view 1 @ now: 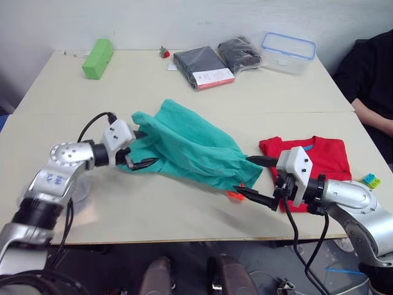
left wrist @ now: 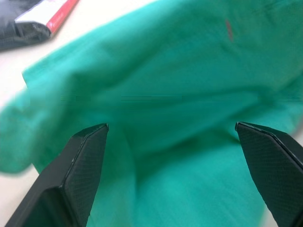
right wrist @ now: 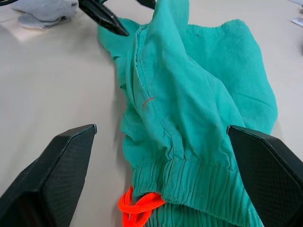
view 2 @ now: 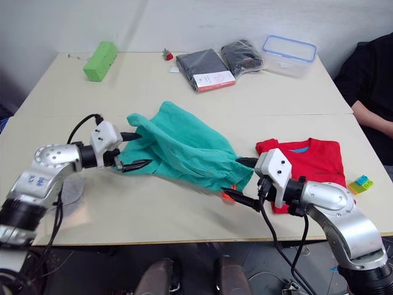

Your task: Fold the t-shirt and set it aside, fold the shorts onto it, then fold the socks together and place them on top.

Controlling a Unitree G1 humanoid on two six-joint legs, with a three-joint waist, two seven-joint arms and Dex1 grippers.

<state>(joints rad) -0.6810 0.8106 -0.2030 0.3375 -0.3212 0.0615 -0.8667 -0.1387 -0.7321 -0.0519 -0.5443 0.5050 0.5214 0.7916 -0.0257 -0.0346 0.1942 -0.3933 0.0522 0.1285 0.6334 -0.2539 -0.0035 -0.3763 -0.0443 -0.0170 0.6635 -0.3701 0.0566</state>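
The teal-green cloth shorts (view 1: 190, 147) with a gathered elastic waistband and orange drawstring (right wrist: 138, 206) lie crumpled mid-table, just left of the folded bright red t-shirt (view 1: 319, 161). At the shorts' left end, the left gripper (view 1: 140, 149) has its 2 black fingers spread wide around the fabric edge, not closed on it. At the waistband end, the right gripper (view 1: 255, 180) is also wide open, gripping nothing. The light grey knit socks (right wrist: 45, 11) lie beyond the shorts' left end. Behind the shorts sit a lime-green rectangular block (view 1: 98, 58), 2 dark packaged garments (view 1: 204, 66) and a clear plastic box (view 1: 288, 53).
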